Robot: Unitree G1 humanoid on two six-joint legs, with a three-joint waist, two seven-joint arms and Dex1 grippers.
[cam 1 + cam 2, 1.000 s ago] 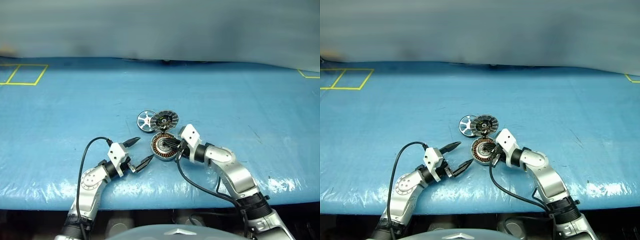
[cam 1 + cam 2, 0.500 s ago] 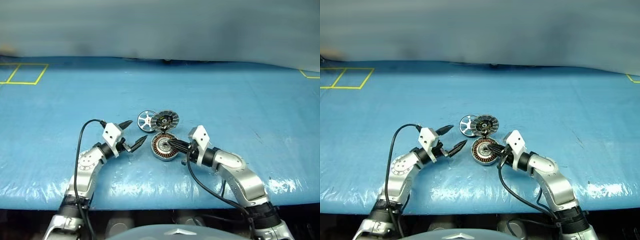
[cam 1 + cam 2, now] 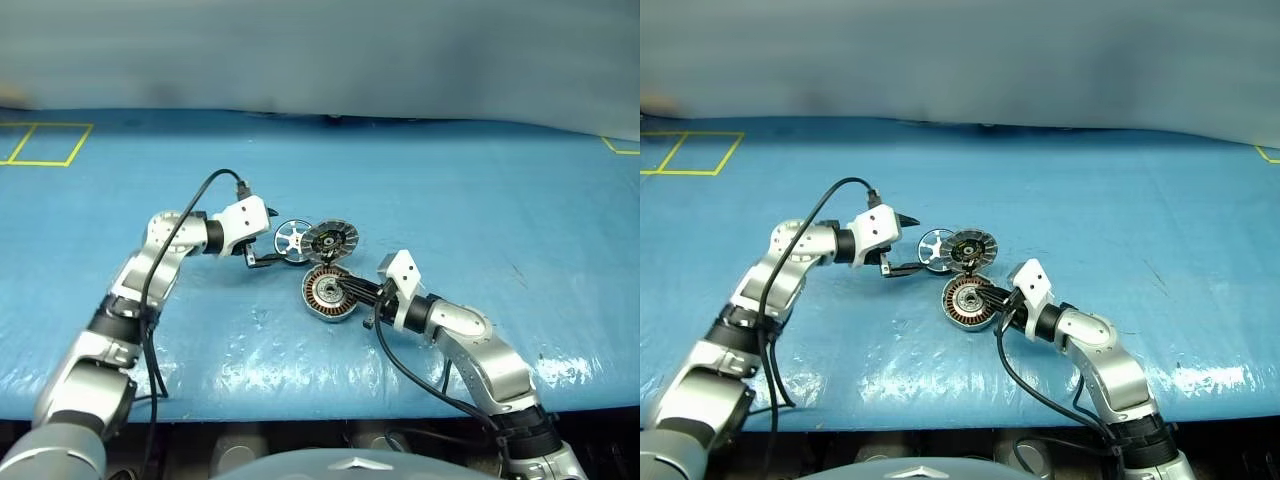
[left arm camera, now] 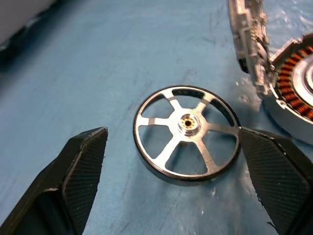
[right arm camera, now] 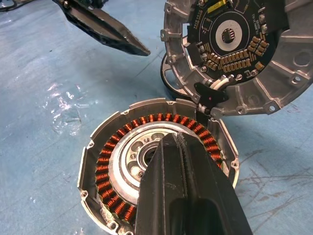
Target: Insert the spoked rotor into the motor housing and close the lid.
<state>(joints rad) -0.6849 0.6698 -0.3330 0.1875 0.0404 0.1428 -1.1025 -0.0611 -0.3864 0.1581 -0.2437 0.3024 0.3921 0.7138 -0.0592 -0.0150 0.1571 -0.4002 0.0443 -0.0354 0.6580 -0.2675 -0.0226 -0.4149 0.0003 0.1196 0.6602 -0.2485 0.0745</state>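
Left tool (image 3: 262,252), two black fingers spread wide and empty, hangs in the left eye view just beside the small flat silver spoked rotor (image 3: 293,242), which lies flat on the blue plastic-covered table (image 3: 480,190) around its middle. The rotor sits on the tool's side away from the left arm, touching or nearly touching the round dark-faced lid (image 3: 330,240), which stands tipped up on the far side of the shallow round motor housing with copper windings (image 3: 327,293). Right tool (image 3: 350,292) lies shut, its fingers pressed together across the housing's open cup, toward the table's near edge.

Seen from the right eye, the left arm is plainly the nearer one to the rotor; the right arm is taken up with the housing.

From the left wrist, the rotor (image 4: 187,133) lies between the two open fingers (image 4: 83,169), one finger near its rim on the housing side, the other well clear. I judge the coming grasp turns on bringing both fingers down across the rim's width.

From the right wrist, the closed fingers (image 5: 183,191) rest over the windings (image 5: 161,120), and the lid (image 5: 234,49) stands hinged open behind.
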